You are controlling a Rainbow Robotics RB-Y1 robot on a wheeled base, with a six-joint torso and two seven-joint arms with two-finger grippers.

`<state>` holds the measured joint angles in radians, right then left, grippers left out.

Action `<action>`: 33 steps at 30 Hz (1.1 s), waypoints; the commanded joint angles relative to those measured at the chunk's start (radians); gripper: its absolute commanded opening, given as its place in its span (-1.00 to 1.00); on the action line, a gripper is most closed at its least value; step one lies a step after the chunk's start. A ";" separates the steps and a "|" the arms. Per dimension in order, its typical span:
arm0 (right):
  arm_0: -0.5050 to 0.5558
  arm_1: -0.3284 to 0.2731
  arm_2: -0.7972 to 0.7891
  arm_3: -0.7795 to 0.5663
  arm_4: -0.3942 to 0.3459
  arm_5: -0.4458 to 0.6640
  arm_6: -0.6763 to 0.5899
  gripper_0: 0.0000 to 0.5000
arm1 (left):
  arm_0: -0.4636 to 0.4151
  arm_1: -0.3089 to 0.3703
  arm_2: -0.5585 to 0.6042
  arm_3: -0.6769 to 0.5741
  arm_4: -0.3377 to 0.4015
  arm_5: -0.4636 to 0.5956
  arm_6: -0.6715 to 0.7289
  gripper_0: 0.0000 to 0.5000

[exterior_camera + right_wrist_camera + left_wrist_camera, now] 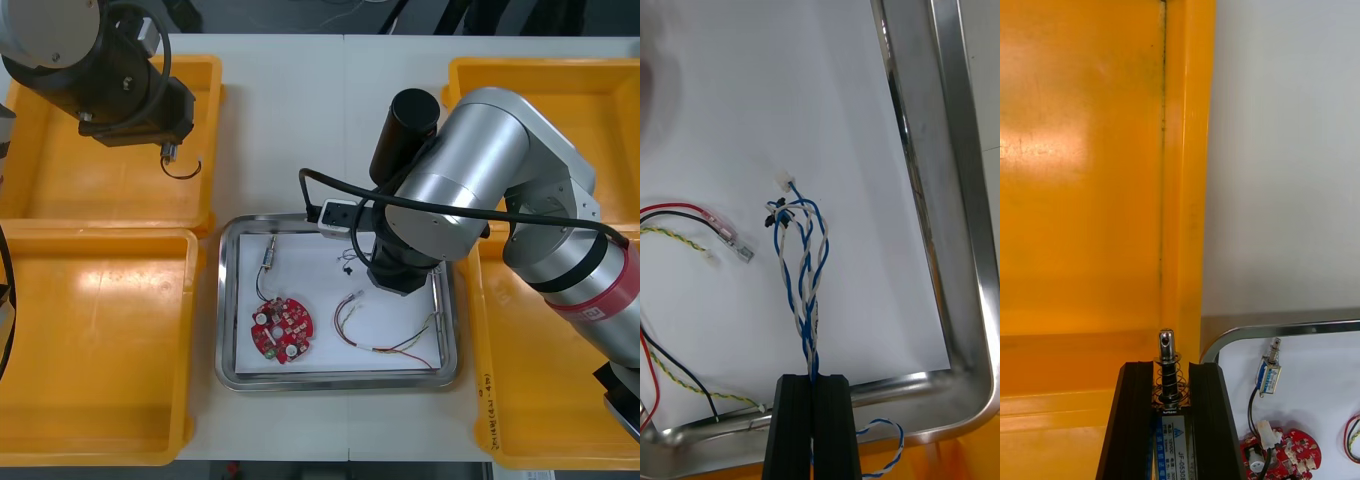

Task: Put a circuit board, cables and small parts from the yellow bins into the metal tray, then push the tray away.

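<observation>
Over the metal tray (228, 300), my right gripper (816, 379) is shut on a twisted blue and white cable (802, 259), whose loops and white plug hang over the tray's white lining. My right arm's wrist (400, 270) hides those fingers in the front view. A round red circuit board (283, 330), a small metal part (268, 257) and a red and yellow cable (380, 340) lie in the tray. My left gripper (170, 152) hangs over the far left yellow bin (60, 190), shut on a small metal part with a spring (1167, 367).
The near left yellow bin (90, 350) looks bare. Two more yellow bins stand on the right, far (600, 90) and near (540, 400), partly under my right arm. Light table (290, 120) lies beyond the tray. The tray's corner (1247, 334) sits close to the left bin's wall.
</observation>
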<state>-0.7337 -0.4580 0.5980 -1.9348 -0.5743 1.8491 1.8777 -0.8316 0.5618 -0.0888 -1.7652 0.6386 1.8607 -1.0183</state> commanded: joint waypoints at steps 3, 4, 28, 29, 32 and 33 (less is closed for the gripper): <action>0.005 0.044 0.022 0.053 0.027 -0.057 0.054 -1.00 | 0.002 0.040 -0.006 -0.037 0.012 0.008 -0.002 -1.00; 0.007 0.044 0.028 0.066 0.030 -0.076 0.055 -1.00 | 0.002 0.040 -0.006 -0.037 0.012 0.008 -0.002 -1.00; 0.046 0.027 0.079 0.162 0.076 -0.254 0.050 -1.00 | 0.002 0.040 -0.006 -0.037 0.015 0.008 -0.002 -1.00; 0.046 0.028 0.079 0.162 0.076 -0.254 0.047 -0.95 | 0.002 0.040 -0.005 -0.039 0.013 0.008 -0.002 -1.00; 0.046 0.027 0.079 0.162 0.076 -0.254 0.041 -0.13 | 0.002 0.040 -0.005 -0.037 0.013 0.008 0.000 -1.00; 0.046 0.027 0.079 0.162 0.074 -0.254 0.040 0.38 | 0.002 0.040 -0.005 -0.037 0.015 0.008 0.000 -1.00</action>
<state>-0.6953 -0.4339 0.6611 -1.7679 -0.5074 1.6060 1.9095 -0.8316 0.5620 -0.0888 -1.7655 0.6438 1.8607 -1.0183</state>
